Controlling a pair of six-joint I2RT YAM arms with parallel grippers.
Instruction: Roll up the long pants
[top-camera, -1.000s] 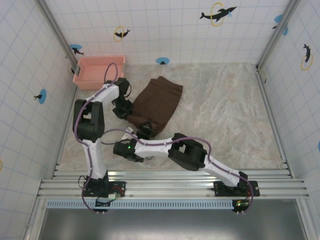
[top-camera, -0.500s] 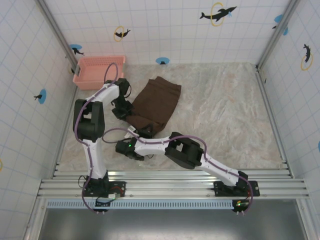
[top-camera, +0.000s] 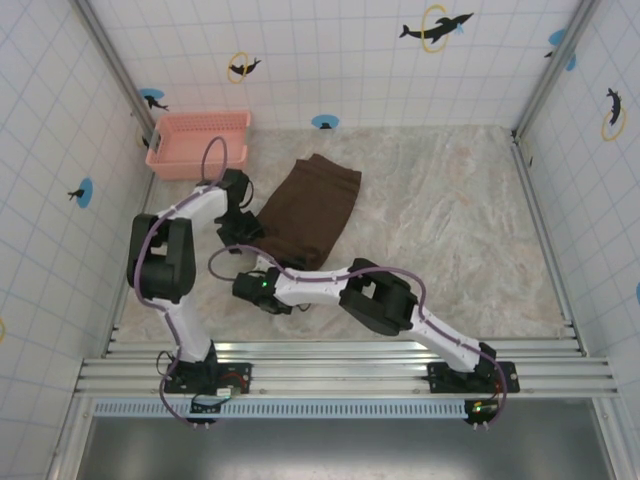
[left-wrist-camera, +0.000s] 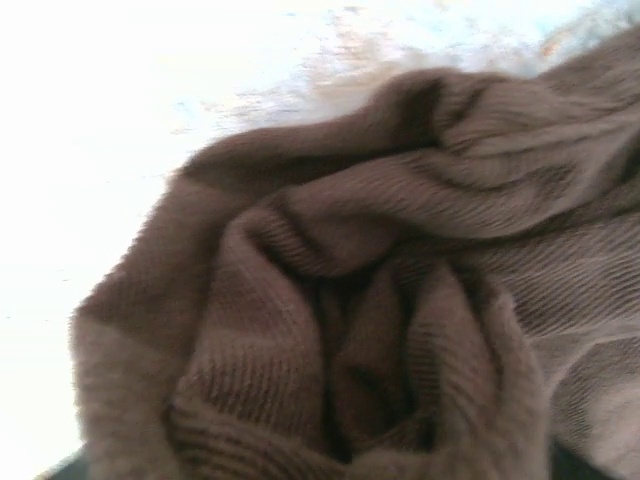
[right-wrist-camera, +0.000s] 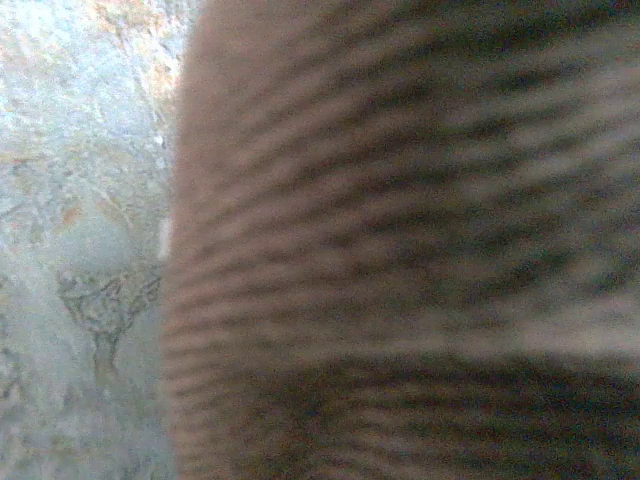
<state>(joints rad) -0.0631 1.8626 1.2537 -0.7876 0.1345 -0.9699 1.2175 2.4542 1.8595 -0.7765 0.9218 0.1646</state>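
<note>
Folded long pants lie nearer the tabletop's left and rear edges. The knit looks soft, light and limp, best pinched at both sides of its coiled near end. The left gripper and right gripper sit there; whether either is clamped cannot be told.

I'm seeing the dark chocolate-brown soft fabric long pants lying folded into a narrow band on the pale marbled table, running diagonally from far right to near left. At the near-left end the pants are curling into a loose spiral roll. Up close their ribbed knit is showing blurred.
</note>
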